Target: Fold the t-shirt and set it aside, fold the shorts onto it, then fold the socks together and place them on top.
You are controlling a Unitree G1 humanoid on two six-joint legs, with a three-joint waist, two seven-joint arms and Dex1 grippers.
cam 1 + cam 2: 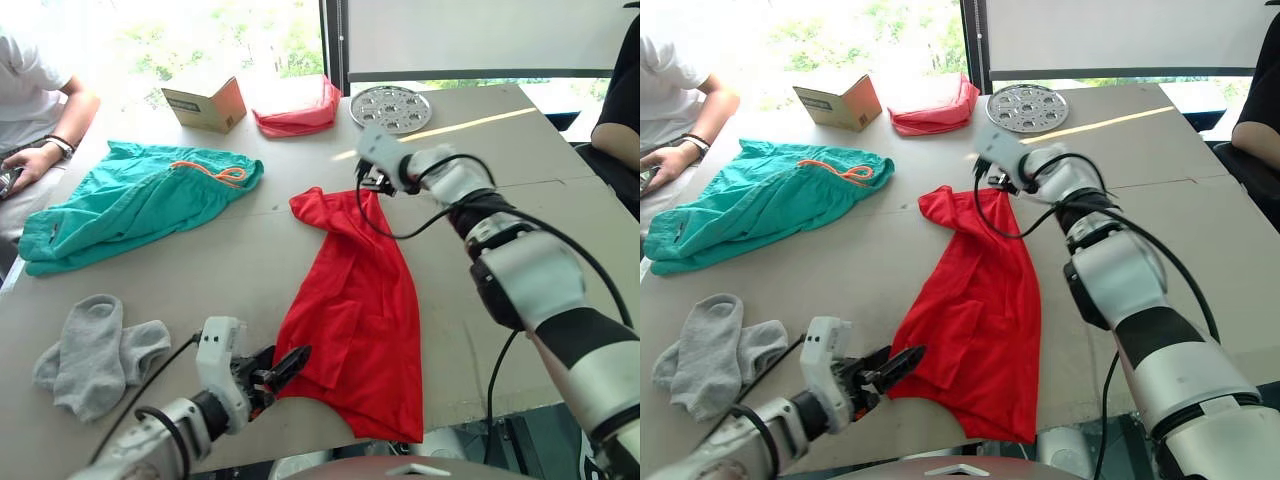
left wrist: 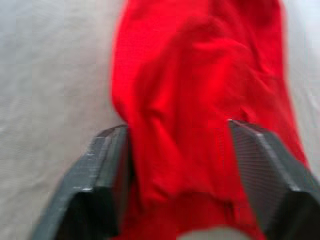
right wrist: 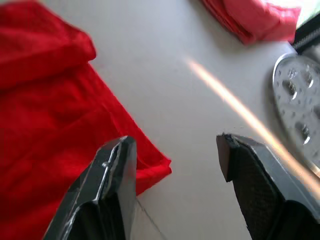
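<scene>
— Shirt [image 1: 352,318], where does it lie?
— Red, crumpled into a long strip down the middle of the surface [image 1: 470,140], one end near the front edge, the other pointing at the far side.
— And the left tool [image 1: 285,368]?
— At the near end of the shirt, fingers [image 2: 100,170] spread, with red cloth bunched between them (whether they press it, I cannot tell).
— The right tool [image 3: 175,165]?
— Over the shirt's far end, also spread; one finger [image 3: 112,175] sits above the red corner, the other above bare surface.
— Shorts [image 1: 130,205]?
— Teal, spread out to the robot's left, orange drawstring on top, well apart from the shirt.
— Socks [image 1: 95,350]?
— Grey, lying together near the front left, just beside the left arm.
— Anything else?
— A cardboard box [image 1: 205,98], a pinkish-red bundle [image 1: 298,112] and a round metal tray [image 1: 391,108] along the far side; a person's arm [image 1: 45,150] rests at the left edge.
</scene>
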